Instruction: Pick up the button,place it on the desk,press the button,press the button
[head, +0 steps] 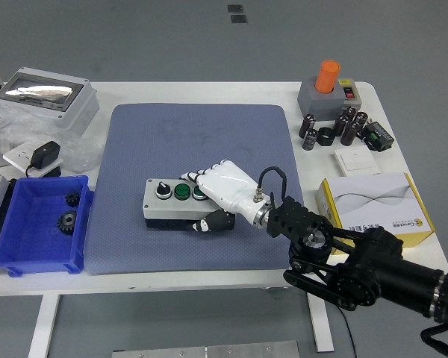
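Fingers of the one right hand (pixel 218 195) in view curl over the button box (pixel 181 203), thumb under its front edge, gripping its right end as it sits on the blue mat (pixel 196 142) on the table (pixel 209 87). Three controls show: one black knob, two green buttons. Blue bin (pixel 37 224) holds two gears

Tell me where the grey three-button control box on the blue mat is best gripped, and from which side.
Probably across its short width at the right end, coming from the right. The grey three-button control box lies flat, long side left to right, on the blue mat. The right hand is already placed that way: white fingers over the top, dark thumb on the near wall, leaving the black knob and green button uncovered.
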